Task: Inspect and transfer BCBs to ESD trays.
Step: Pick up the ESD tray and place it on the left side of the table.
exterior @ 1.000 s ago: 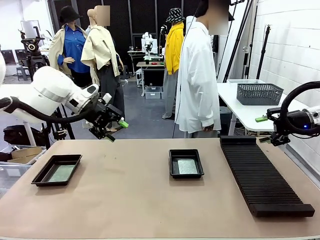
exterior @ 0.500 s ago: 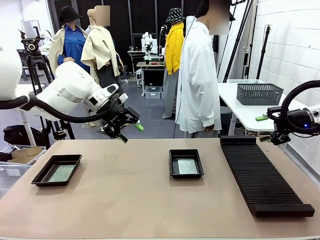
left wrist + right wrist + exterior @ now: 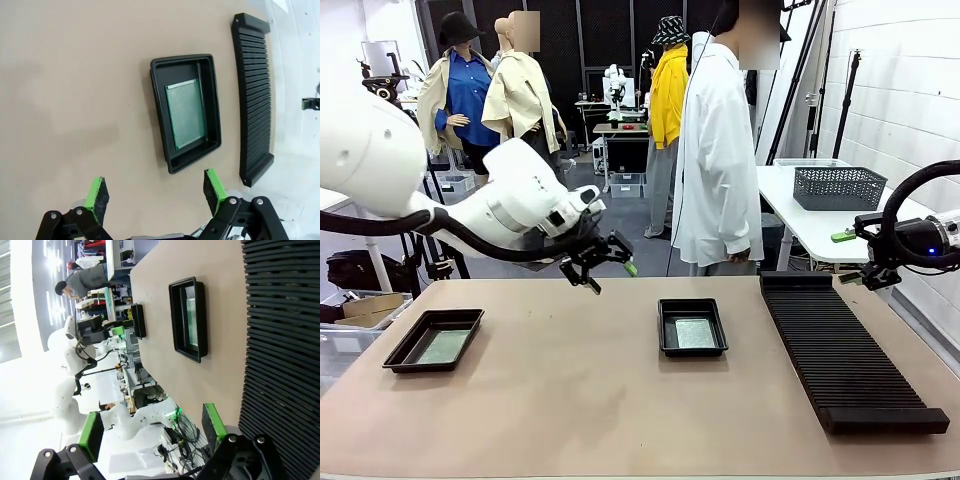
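Two BCBs lie on the surface (image 3: pixel 570 400), each already flat inside its own ESD tray: one board (image 3: pixel 695 333) in the middle tray (image 3: pixel 692 327), the other board (image 3: pixel 442 346) in the tray at the robot's left (image 3: pixel 433 339). The middle board's long axis runs away from the robot toward the person (image 3: pixel 717 150) standing at the far side. The left hand (image 3: pixel 608 269) hangs above the surface between the two trays, jaws spread wide and empty, with the middle tray ahead of it and to the robot's right; in its wrist view that board (image 3: pixel 186 114) sits just beyond the fingers. The right hand (image 3: pixel 853 258) hovers wide open and empty at the right side of the single slotted rack (image 3: pixel 845 350), farther from that tray, so the left arm looks better placed for it.
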Controlling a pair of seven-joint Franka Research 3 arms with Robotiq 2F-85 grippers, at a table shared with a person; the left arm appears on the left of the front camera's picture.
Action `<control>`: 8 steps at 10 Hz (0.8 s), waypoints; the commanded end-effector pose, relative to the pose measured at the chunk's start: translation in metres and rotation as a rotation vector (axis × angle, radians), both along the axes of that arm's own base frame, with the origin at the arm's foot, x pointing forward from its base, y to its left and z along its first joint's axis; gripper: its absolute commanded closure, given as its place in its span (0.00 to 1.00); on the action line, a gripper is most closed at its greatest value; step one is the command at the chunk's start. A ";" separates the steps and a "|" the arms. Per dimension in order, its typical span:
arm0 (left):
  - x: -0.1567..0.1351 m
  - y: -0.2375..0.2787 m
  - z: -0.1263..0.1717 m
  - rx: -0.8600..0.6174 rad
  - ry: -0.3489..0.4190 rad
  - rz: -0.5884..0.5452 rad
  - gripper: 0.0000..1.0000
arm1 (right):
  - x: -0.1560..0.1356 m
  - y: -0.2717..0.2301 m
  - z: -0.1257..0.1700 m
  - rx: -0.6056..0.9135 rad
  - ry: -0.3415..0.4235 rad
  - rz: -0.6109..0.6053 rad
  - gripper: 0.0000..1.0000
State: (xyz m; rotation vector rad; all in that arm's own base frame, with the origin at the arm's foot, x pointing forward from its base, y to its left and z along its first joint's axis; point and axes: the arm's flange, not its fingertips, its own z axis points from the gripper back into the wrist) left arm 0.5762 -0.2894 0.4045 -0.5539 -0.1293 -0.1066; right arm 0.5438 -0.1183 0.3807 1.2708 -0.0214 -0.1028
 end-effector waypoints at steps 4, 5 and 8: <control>0.026 -0.051 -0.010 0.065 0.044 0.046 0.00 | 0.000 0.001 0.002 -0.010 0.001 -0.011 0.00; 0.029 -0.060 -0.015 0.078 0.056 0.049 0.00 | 0.000 0.001 0.002 -0.010 0.001 -0.011 0.00; 0.035 -0.086 -0.038 0.135 0.060 0.045 0.00 | 0.000 0.001 0.002 -0.010 0.001 -0.011 0.00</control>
